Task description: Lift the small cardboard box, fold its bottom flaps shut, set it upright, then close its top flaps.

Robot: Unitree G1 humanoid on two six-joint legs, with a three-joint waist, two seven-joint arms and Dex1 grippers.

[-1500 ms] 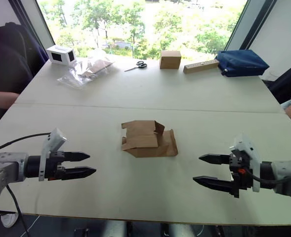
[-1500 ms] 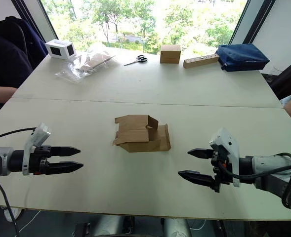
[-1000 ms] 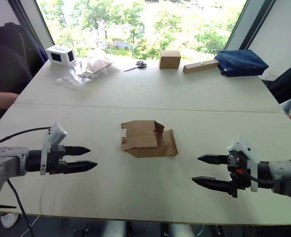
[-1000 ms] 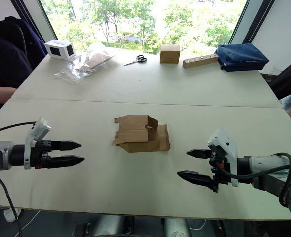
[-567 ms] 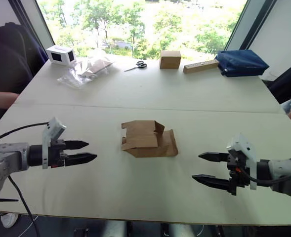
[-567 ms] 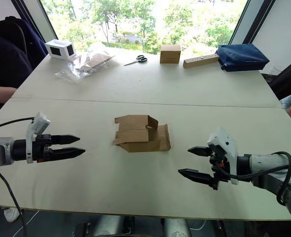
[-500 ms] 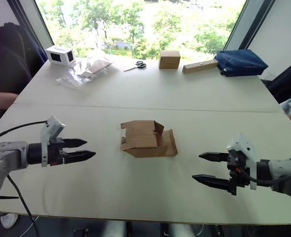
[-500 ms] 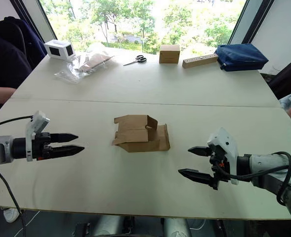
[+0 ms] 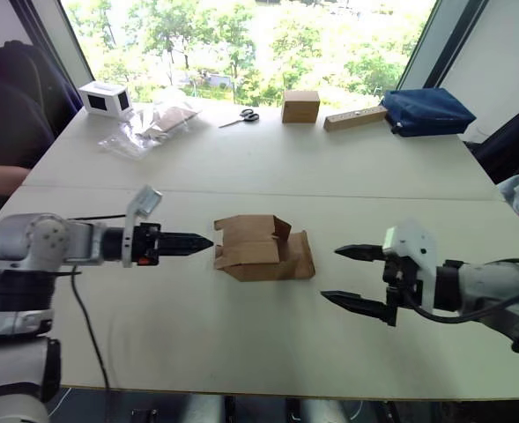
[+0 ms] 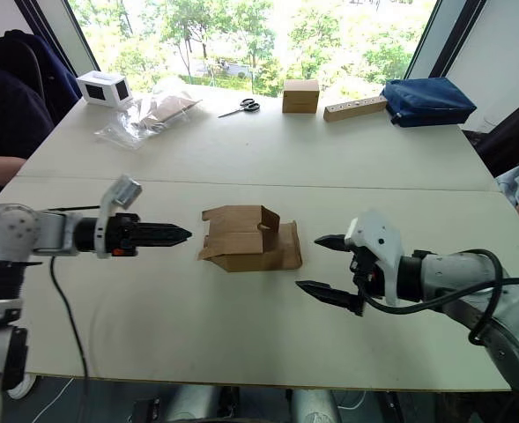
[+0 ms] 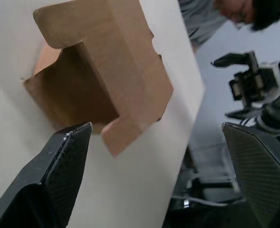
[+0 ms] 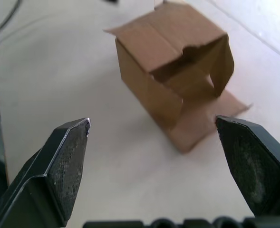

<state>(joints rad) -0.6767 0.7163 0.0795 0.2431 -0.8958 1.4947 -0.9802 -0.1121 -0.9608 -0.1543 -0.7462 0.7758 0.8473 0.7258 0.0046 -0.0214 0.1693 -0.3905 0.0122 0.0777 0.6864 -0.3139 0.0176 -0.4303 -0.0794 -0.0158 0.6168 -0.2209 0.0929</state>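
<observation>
Left eye view, scissors (image 9: pixel 241 115), blue bag (image 9: pixel 429 110) behind

A seated person (image 9: pixel 3 132) is cut off at the left edge.

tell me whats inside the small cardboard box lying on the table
The small cardboard box looks empty: through its open end only bare inner walls show. Its far inside is hidden.

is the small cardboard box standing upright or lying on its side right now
Lying on its side. The small cardboard box rests on the table with its open ends facing sideways, one flap spread flat on the tabletop.
</observation>
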